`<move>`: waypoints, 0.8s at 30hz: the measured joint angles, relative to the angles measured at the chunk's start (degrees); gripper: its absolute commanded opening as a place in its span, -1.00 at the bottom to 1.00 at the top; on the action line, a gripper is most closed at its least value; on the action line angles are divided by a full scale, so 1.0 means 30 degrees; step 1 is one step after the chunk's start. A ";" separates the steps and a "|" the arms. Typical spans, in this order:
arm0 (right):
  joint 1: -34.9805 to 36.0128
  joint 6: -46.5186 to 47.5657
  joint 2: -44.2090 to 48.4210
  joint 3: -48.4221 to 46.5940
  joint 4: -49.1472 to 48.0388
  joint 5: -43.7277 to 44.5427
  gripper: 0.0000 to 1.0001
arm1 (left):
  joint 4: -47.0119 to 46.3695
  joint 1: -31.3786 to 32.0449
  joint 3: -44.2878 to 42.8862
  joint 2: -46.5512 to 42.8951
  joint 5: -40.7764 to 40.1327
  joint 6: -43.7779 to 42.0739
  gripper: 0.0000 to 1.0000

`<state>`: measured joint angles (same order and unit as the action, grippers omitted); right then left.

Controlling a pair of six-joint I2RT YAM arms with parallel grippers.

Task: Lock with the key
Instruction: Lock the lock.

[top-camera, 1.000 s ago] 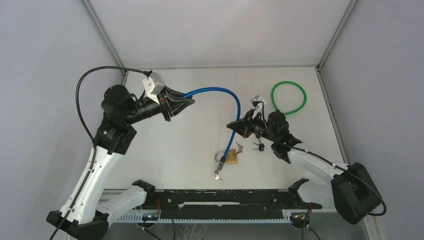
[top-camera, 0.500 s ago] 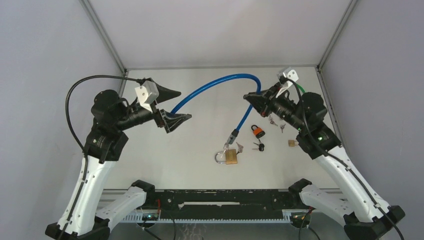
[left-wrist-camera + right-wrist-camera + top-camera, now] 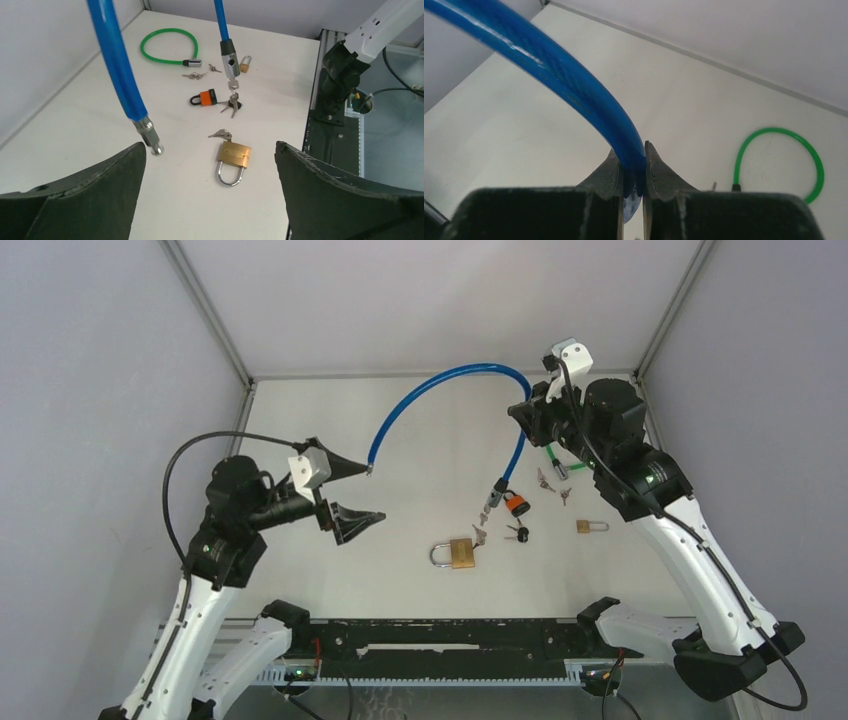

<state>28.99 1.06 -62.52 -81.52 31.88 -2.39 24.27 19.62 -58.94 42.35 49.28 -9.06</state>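
Note:
A blue cable lock [image 3: 440,380] arches over the table. My right gripper [image 3: 527,412] is shut on it near the back right, its fingers clamping the cable [image 3: 631,155]. The cable's bare metal pin end [image 3: 150,137] hangs free just off my left gripper [image 3: 372,490], which is open wide and holds nothing [image 3: 210,146]. The cable's lock head [image 3: 230,62] dangles above the table with a key [image 3: 233,86] hanging from it. A brass padlock [image 3: 458,553] lies flat with a key [image 3: 221,134] in it.
An orange padlock [image 3: 516,504] and black-headed keys [image 3: 518,533] lie under the lock head. A small brass padlock [image 3: 590,527], loose keys [image 3: 548,480] and a green cable lock [image 3: 167,47] lie at the right. White walls enclose the table on three sides.
My left gripper has opened, let go of the blue cable's end and drawn back toward the near left. My right arm has carried the cable up toward the back right.

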 measured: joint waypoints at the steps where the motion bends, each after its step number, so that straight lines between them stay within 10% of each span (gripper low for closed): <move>1: 0.0058 0.0022 -0.0015 -0.0007 0.0168 0.0350 -1.00 | -0.0284 0.0007 0.0758 -0.0474 -0.0015 0.0095 1.00; 11: 0.0474 0.1727 0.2280 0.3628 -0.0605 0.0889 -1.00 | -0.3293 0.0029 0.7701 -0.6586 -0.2098 0.2965 0.93; 24: 0.5646 0.5049 0.1996 0.4124 -0.0423 0.0313 -1.00 | -0.3679 0.0109 0.7890 -0.7140 -0.2761 0.5574 0.66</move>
<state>45.93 16.21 -56.53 -69.14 30.61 -1.45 13.23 19.94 -35.27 20.93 40.99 7.66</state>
